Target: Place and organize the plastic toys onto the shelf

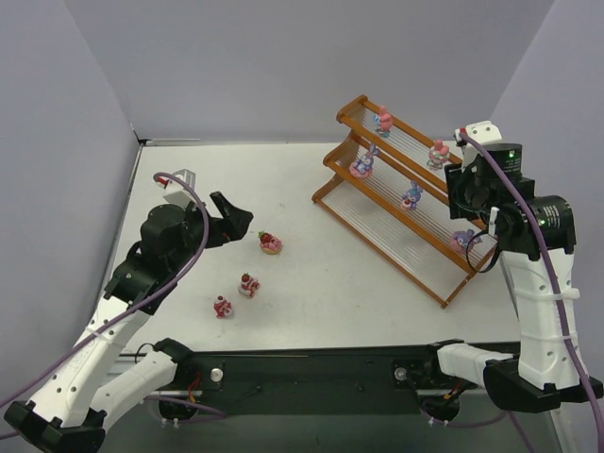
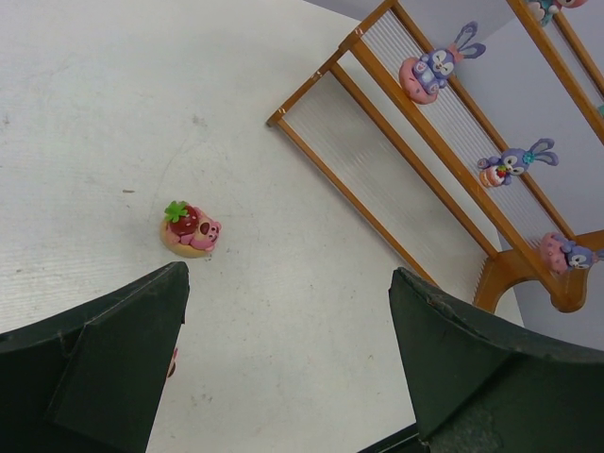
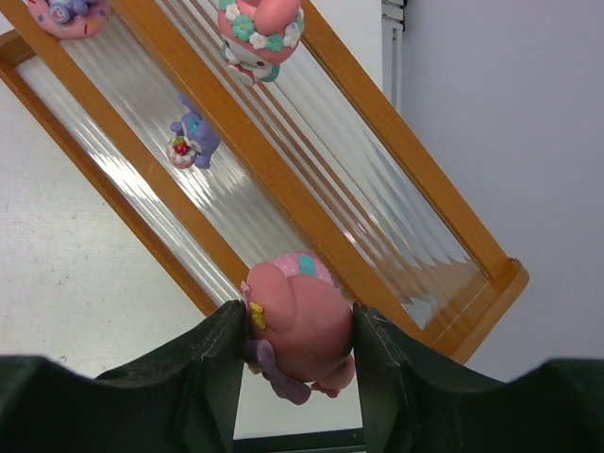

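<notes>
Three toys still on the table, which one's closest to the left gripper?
The far toy, green leaf on top, just ahead of the left gripper, jaws open. The middle toy and the near toy are both farther off.

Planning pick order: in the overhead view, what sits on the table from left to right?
Nearest pink-and-red plastic figurine, red-topped pink figurine, strawberry-topped figurine on tan base, orange-brown wooden tiered shelf.

The shelf (image 1: 387,225) stands slantwise at the table's (image 1: 283,189) right rear. Two toys (image 1: 383,121) (image 1: 438,153) sit on its top tier, three (image 1: 363,165) (image 1: 412,195) on the middle. Three toys (image 1: 271,243) (image 1: 249,284) (image 1: 223,307) lie left of it, well apart. Another toy (image 3: 302,307) sits between the right gripper's (image 3: 294,330) fingers (image 3: 217,377) at its near end
</notes>
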Action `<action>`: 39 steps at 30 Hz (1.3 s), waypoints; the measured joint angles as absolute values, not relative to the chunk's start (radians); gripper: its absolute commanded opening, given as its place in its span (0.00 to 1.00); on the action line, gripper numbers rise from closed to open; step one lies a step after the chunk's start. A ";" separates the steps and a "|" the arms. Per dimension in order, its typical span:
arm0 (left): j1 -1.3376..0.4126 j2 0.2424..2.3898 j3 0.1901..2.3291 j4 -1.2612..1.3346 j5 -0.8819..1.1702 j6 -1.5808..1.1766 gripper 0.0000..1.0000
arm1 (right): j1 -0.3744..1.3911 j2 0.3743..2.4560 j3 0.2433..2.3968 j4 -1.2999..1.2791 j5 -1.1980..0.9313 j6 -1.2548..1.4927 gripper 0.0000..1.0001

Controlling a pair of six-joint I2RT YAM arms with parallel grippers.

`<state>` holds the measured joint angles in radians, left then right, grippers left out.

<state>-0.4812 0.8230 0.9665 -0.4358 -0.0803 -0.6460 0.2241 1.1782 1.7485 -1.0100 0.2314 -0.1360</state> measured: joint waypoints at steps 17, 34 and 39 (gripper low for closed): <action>-0.454 0.850 0.939 -0.400 -0.034 -0.620 0.97 | -0.002 1.277 1.794 -1.002 0.084 -0.325 0.05; -0.449 0.912 0.944 -0.406 -0.033 -0.565 0.97 | -0.075 1.299 1.787 -0.994 0.081 -0.346 0.09; -0.450 0.937 0.975 -0.410 -0.046 -0.538 0.97 | -0.087 1.330 1.785 -0.989 0.072 -0.346 0.09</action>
